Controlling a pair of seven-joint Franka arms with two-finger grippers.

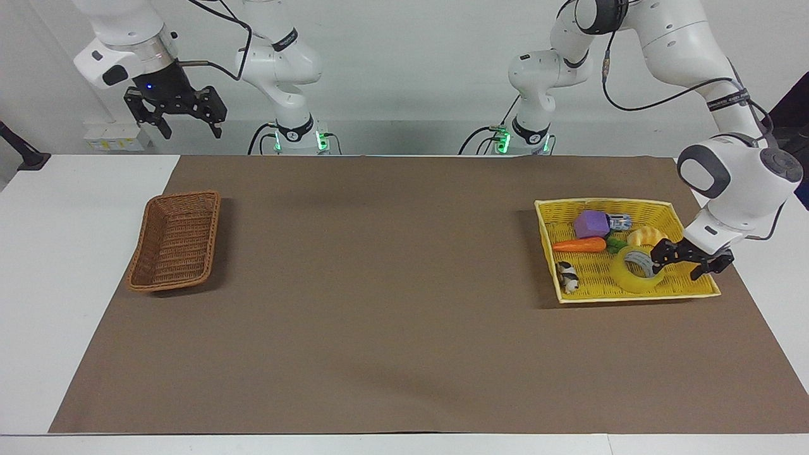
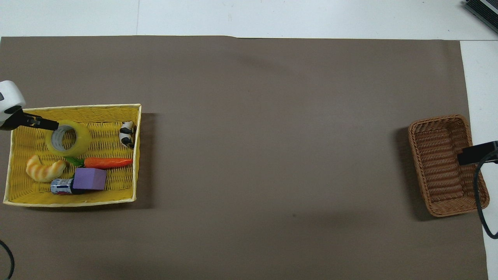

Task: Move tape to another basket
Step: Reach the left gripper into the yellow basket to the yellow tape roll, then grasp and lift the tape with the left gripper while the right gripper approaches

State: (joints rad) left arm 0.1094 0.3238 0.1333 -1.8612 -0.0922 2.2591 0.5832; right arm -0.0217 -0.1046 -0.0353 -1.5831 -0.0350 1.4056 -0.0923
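In the yellow tray basket (image 1: 686, 285) at the left arm's end of the table: the tape (image 1: 634, 274), lying flat in the part farther from the robots, beside the croissant toy (image 1: 643, 236) and the carrot (image 1: 578, 246). Low over the tray, right at the tape's rim on the side away from the table's middle: the left gripper (image 1: 679, 264), fingers spread apart, one finger (image 1: 660, 258) over the edge of the roll, the other (image 1: 700, 272) outside it above the tray's weave. Nothing grasped; cannot tell whether that finger touches the roll. Also in the tray: a purple block (image 1: 591, 223), a small can (image 1: 620, 221) beside it, a black-and-white figure (image 1: 567, 277). At the right arm's end of the table: the basket (image 1: 174, 241), brown wicker, on the brown mat (image 1: 392, 291). High above the table edge close to it: the right gripper (image 1: 179, 117), waiting, fingers wide apart, holding nothing.
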